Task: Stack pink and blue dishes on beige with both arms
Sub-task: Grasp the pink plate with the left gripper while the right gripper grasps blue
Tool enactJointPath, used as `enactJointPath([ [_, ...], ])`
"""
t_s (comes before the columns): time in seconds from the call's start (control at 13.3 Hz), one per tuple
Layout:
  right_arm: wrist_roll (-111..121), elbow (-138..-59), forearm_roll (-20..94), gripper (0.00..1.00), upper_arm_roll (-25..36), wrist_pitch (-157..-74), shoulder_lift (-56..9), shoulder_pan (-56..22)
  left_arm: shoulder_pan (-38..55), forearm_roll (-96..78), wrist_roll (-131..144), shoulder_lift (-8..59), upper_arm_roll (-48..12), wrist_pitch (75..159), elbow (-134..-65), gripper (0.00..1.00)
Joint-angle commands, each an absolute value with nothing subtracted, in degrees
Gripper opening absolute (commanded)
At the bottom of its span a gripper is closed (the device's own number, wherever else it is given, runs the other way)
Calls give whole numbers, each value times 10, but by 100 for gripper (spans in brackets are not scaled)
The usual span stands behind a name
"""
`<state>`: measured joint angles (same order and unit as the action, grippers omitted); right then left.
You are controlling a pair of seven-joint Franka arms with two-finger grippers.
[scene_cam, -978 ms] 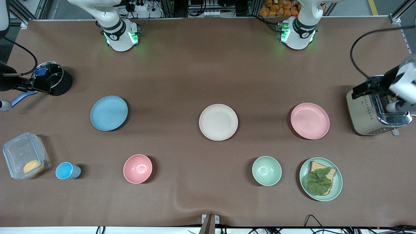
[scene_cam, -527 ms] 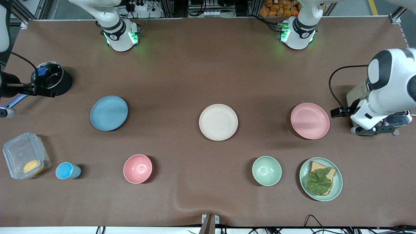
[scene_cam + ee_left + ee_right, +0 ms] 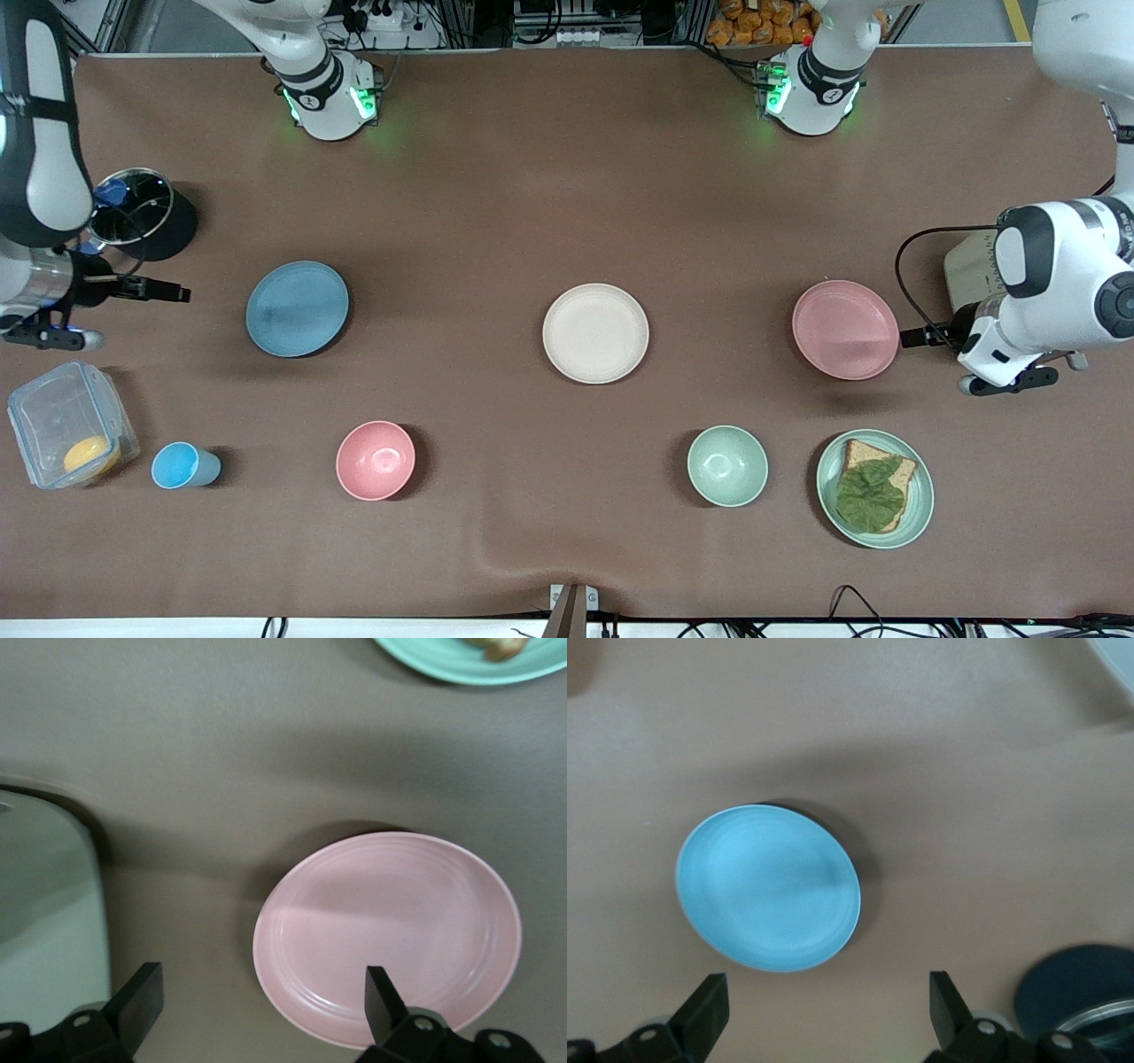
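Nothing was stacked when you looked. Beige plate [image 3: 595, 333] sat bare mid-table. Pink plate [image 3: 845, 330] lay flat toward the left arm's end, blue plate [image 3: 297, 308] toward the right arm's end, both well apart from the beige.

Left gripper [image 3: 257, 1010] hung just beside the pink plate's rim, jaws spread wide, holding nothing. Right gripper [image 3: 824, 1010] was near the blue plate, jaws likewise wide and empty.

You still had both pickups and both placements to do.
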<state>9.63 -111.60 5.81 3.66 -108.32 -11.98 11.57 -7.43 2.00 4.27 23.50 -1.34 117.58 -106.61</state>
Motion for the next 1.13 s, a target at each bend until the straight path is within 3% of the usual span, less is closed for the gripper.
enactJointPath([
  [0.0,126,-1200,87,100,27,-1164,-121,123,-80,7,42,265,-19,1181,-1060,100],
  [0.38,222,-1202,123,100,27,-1209,-212,129,-82,-8,42,307,-19,1198,-1060,100],
  [0.75,266,-1199,124,100,25,-1234,-257,125,-95,-46,20,326,-19,1198,-1056,100],
  [1.05,269,-1191,124,100,21,-1238,-278,124,-98,-47,20,336,-19,1197,-1056,86],
])
